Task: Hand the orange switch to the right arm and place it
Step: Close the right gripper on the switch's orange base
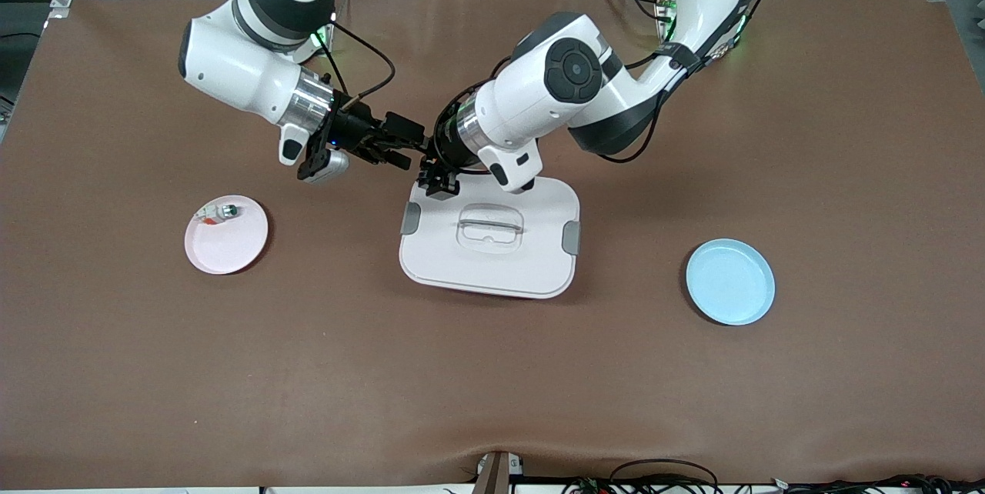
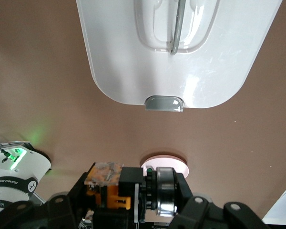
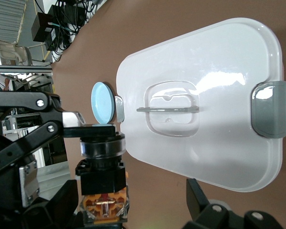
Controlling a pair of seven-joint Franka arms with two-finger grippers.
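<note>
The blue plate (image 1: 730, 281) sits nearest the front camera, toward the left arm's end of the table. It has nothing in it. A bit farther from the camera, in the middle, lies the white lid (image 1: 490, 236) with gray clips at two edges. About as far from the camera, toward the right arm's end, sits the pink plate (image 1: 226, 235). A small white-and-silver part (image 1: 218, 212) lies in it, close to the rim.

Farther still, the two grippers meet in the air over the edge of the lid that is farthest from the camera. The left gripper (image 1: 437, 175) is clenched on the orange switch (image 2: 133, 190). The switch is up in the air, not on the table. It lies sideways, with its long side pointing toward the front camera.

The right gripper (image 1: 396, 146) is spread wide, just beside the switch (image 3: 102, 179). In the right wrist view one finger shows on each side of the switch, not touching it. I think the right gripper next needs to squeeze the switch before the left one lets go.
</note>
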